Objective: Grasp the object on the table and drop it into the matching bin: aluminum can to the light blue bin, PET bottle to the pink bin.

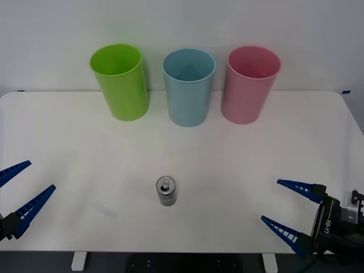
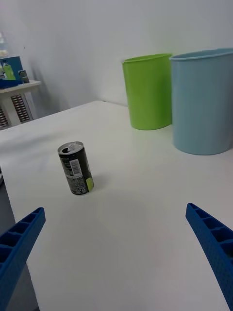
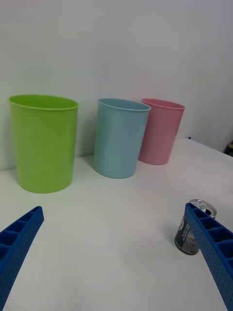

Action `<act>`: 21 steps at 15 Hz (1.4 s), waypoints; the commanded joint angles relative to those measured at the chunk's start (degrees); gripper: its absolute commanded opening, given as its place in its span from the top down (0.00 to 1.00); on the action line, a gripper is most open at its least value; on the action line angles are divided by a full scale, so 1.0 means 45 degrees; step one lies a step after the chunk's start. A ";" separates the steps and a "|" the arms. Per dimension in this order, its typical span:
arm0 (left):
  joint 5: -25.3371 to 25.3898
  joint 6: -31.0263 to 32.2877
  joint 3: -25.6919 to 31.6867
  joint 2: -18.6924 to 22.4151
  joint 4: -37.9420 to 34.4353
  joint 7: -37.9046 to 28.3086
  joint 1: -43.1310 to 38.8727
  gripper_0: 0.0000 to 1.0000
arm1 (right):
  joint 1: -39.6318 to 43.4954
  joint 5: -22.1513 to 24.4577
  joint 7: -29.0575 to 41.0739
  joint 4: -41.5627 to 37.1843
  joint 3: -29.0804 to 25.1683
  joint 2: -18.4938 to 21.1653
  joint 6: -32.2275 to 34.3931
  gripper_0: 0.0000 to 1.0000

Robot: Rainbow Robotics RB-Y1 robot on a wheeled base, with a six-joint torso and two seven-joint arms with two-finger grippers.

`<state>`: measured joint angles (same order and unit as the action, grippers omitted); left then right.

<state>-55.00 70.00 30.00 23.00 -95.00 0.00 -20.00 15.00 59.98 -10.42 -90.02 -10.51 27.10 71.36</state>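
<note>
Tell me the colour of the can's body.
Dark, nearly black, on the aluminum can, clearest in the right wrist view.

The aluminum can (image 1: 166,191) has a silver-grey top and a dark body with a white barcode label and a yellow-green patch. The bins are lime green (image 1: 120,81), light blue (image 1: 188,86) and pale pink (image 1: 249,84). The worktop (image 1: 68,148) is plain white.
</note>
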 commanded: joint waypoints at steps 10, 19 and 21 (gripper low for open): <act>0.0000 0.0000 0.0000 0.0000 -0.0001 0.0000 -0.0001 0.00 | -0.3119 0.2257 -0.1298 0.2875 0.1731 -0.1608 -0.0037 0.00; 0.0000 0.0000 0.0000 0.0000 -0.0001 0.0000 -0.0001 0.00 | -0.3862 0.2061 -0.1786 0.2894 0.4875 -0.1608 -0.3338 0.00; 0.0000 0.0000 0.0000 0.0000 -0.0001 0.0000 -0.0001 0.00 | -0.3998 0.1905 -0.1825 0.2875 0.5578 -0.1608 -0.4256 0.00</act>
<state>-55.00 70.00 30.00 23.00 -95.00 0.00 -20.00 -2.79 68.89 -18.56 -77.06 13.33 19.86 53.87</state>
